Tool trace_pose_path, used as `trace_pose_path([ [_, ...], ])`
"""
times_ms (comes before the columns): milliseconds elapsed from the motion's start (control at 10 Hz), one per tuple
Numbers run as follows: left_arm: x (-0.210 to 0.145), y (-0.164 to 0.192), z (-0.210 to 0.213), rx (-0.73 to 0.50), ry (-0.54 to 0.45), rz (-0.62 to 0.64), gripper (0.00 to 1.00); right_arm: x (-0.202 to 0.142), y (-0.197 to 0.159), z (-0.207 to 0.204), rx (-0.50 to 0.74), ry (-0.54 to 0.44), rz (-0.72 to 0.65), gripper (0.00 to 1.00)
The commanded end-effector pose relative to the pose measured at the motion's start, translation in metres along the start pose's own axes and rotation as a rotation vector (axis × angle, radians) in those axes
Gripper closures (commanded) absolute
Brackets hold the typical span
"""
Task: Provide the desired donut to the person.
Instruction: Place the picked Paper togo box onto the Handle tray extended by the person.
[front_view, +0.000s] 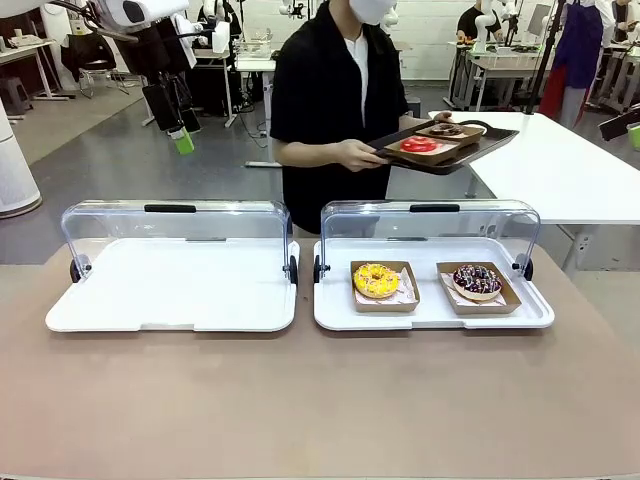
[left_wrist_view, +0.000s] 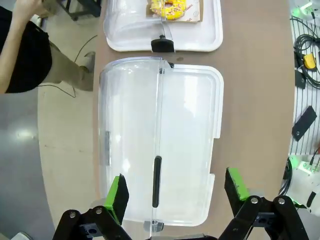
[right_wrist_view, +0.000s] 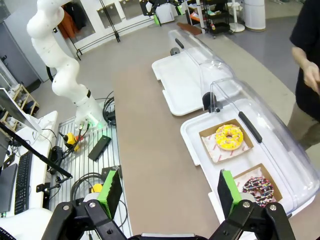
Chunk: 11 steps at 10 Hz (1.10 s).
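Observation:
The person (front_view: 320, 110) stands at the far side, holding a dark serving tray (front_view: 500, 136) with a red donut (front_view: 418, 145) and a chocolate donut (front_view: 446, 129) on it. On the right white tray (front_view: 335, 300) lie a yellow sprinkled donut (front_view: 376, 280) (right_wrist_view: 229, 137) and a chocolate sprinkled donut (front_view: 477, 280) (right_wrist_view: 258, 187), each on a brown paper tray. My left gripper (front_view: 180, 130) (left_wrist_view: 176, 189) hangs open high above the left white tray (left_wrist_view: 195, 125). High at the right edge, my right gripper (front_view: 628, 128) (right_wrist_view: 168, 187) is open too, looking down on both donuts.
Both trays have clear hinged lids (front_view: 430, 222) standing open at the back. The left white tray (front_view: 170, 290) holds nothing. A white table (front_view: 560, 170) stands behind at the right. Cables and boxes (right_wrist_view: 100, 147) lie on the rack on the robot's side.

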<state>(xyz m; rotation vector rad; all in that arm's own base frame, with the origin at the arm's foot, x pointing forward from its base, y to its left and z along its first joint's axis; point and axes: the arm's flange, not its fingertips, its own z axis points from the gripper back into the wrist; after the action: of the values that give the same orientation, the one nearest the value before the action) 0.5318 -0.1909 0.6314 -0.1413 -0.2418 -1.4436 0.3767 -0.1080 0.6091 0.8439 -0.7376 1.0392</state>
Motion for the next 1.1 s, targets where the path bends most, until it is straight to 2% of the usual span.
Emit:
trace_pose_path([
  [0, -0.024, 0.006, 0.008, -0.053, -0.127, -0.044, 0.00, 0.000, 0.000, 0.000, 0.009, -0.014, 0.010, 0.00],
  [200, -0.085, 0.010, 0.029, -0.121, -0.379, -0.110, 0.00, 0.000, 0.000, 0.000, 0.009, -0.014, 0.010, 0.00],
  [300, -0.123, 0.012, 0.038, -0.126, -0.456, -0.112, 0.00, 0.000, 0.000, 0.000, 0.009, -0.014, 0.010, 0.00],
  [500, -0.185, 0.012, 0.045, -0.105, -0.592, -0.150, 0.00, 0.000, 0.000, 0.000, 0.009, -0.014, 0.010, 0.00],
  [700, -0.246, 0.014, 0.038, -0.088, -0.729, -0.091, 0.00, 0.000, 0.000, 0.000, 0.009, -0.014, 0.010, 0.00],
  [1000, -0.299, 0.008, 0.016, -0.070, -0.862, -0.061, 0.00, 0.000, 0.000, 0.000, 0.009, -0.014, 0.010, 0.00],
])
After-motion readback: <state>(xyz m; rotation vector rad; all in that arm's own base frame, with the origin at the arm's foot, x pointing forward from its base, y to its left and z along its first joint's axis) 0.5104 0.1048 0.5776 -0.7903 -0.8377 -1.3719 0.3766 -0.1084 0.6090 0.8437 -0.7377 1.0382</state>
